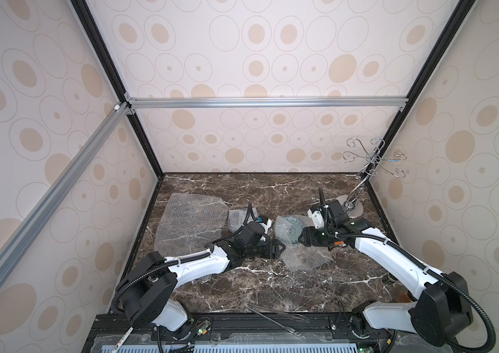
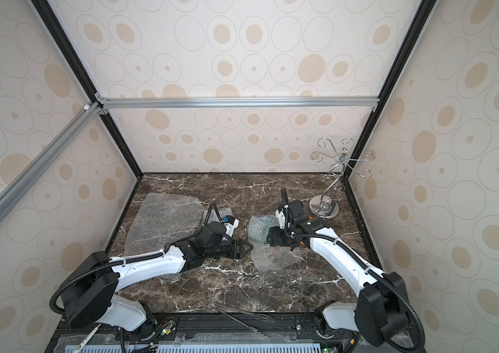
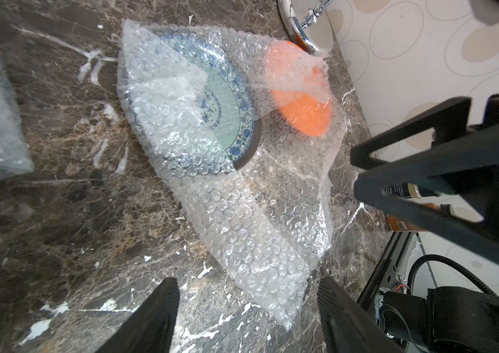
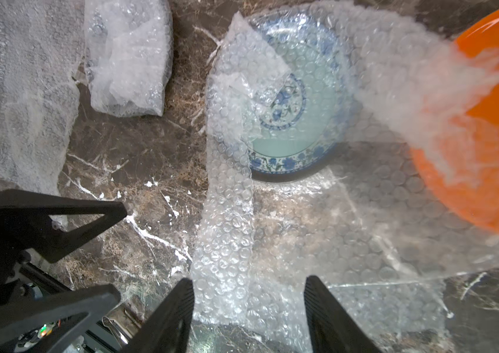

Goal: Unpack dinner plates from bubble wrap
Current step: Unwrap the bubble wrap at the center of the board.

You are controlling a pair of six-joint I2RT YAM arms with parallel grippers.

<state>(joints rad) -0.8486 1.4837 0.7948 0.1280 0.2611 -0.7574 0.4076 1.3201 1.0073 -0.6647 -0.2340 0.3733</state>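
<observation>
A pale dinner plate with a blue-green patterned rim [image 3: 229, 116] [image 4: 303, 122] lies mid-table [image 1: 291, 229] [image 2: 261, 229], half covered by a loose sheet of bubble wrap [image 3: 242, 220] [image 4: 226, 229]. An orange plate [image 3: 300, 101] [image 4: 486, 152] sits beside it under a flap of the same sheet. My left gripper [image 3: 248, 290] [image 1: 281, 247] is open, low over the table, with nothing between its fingers. My right gripper [image 4: 248, 287] [image 1: 302, 237] is open too, and the wrap lies below its fingers. The two grippers face each other across the sheet.
A flat bubble wrap sheet [image 1: 190, 220] [image 4: 21, 107] lies at the left. Next to it is a folded bundle of wrap [image 1: 236, 220] [image 4: 128, 61]. A wire stand with a silver disc base [image 1: 353, 207] [image 2: 323, 207] stands back right. Metal tongs [image 1: 272, 318] lie at the front edge.
</observation>
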